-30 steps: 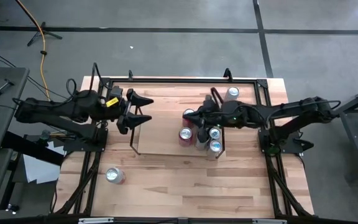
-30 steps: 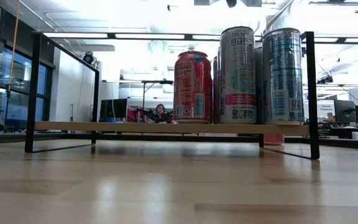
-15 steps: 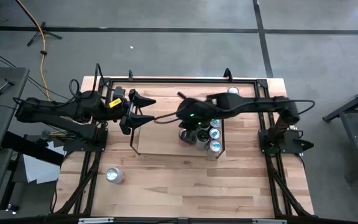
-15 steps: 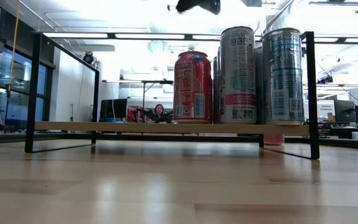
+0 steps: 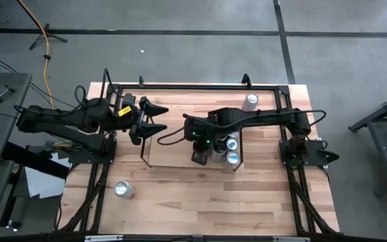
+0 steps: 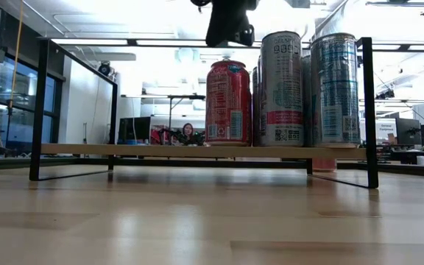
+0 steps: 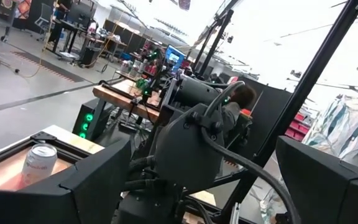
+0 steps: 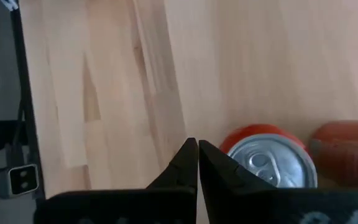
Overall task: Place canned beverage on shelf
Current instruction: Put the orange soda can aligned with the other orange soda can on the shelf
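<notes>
Left gripper (image 5: pixel 148 119) hovers spread at the shelf (image 5: pixel 173 151) left end. Right gripper (image 5: pixel 199 156), pressed together and empty, hangs over the red can (image 8: pixel 271 160) standing on the shelf. Likely rigid, light and smooth, the can suits a mid-wall grip.

shelf (image 6: pixel 197 150) — cans (image 6: pixel 281 88) upright, tabletop (image 5: pixel 200 195)

Shelf (image 6: pixel 197 150) board pale smooth wood, thin black wire frames; red can (image 6: pixel 227 103) glossy metal.
</notes>
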You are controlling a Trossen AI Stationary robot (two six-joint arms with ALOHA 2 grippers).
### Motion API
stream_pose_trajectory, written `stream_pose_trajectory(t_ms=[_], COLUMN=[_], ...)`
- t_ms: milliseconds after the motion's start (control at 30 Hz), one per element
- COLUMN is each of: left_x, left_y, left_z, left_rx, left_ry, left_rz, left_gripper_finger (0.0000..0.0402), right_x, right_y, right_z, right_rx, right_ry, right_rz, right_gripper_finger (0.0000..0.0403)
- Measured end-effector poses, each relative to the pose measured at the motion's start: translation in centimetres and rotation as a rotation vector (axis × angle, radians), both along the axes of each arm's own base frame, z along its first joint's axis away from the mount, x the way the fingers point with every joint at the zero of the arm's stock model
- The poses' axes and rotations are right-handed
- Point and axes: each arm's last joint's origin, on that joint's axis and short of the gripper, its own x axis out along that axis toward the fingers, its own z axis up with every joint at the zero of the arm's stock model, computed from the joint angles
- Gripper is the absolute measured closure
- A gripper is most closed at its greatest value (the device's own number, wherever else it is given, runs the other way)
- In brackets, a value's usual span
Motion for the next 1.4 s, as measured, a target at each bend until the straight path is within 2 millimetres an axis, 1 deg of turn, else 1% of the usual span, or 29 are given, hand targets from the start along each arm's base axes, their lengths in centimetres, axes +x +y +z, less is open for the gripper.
stream_pose_trajectory(t_ms=[200, 333, 433, 633, 867, 1400], left_x=[0.0, 0.0, 0.0, 0.0, 0.0, 0.0], left_y=[0.0, 0.0, 0.0, 0.0, 0.0, 0.0], left_z=[0.0, 0.0, 0.0, 0.0, 0.0, 0.0], left_rx=[-0.017, -0.017, -0.021, -0.025, -0.025, -0.026], left_ry=[-0.001, -0.001, -0.001, -0.002, -0.002, -0.002], left_rz=[-0.003, -0.002, -0.003, -0.004, -0.003, -0.004], left_gripper_finger=[0.0046, 0.0046, 0.0046, 0.0046, 0.0046, 0.0046], right_x=[-0.2, -0.4, -0.5, -0.5, -0.4, -0.6], right_y=[0.1, 0.2, 0.3, 0.5, 0.4, 0.2], right_z=[-0.4, -1.8, -3.0, -3.2, -3.3, -3.4], right_rx=[0.022, 0.057, 0.048, 0.018, -0.017, -0.024], right_ry=[0.03, 0.082, 0.113, 0.106, 0.102, 0.131], right_rz=[0.009, -0.006, -0.03, -0.054, -0.109, -0.195], right_gripper_finger=[0.0402, 0.0402, 0.0402, 0.0402, 0.0402, 0.0402])
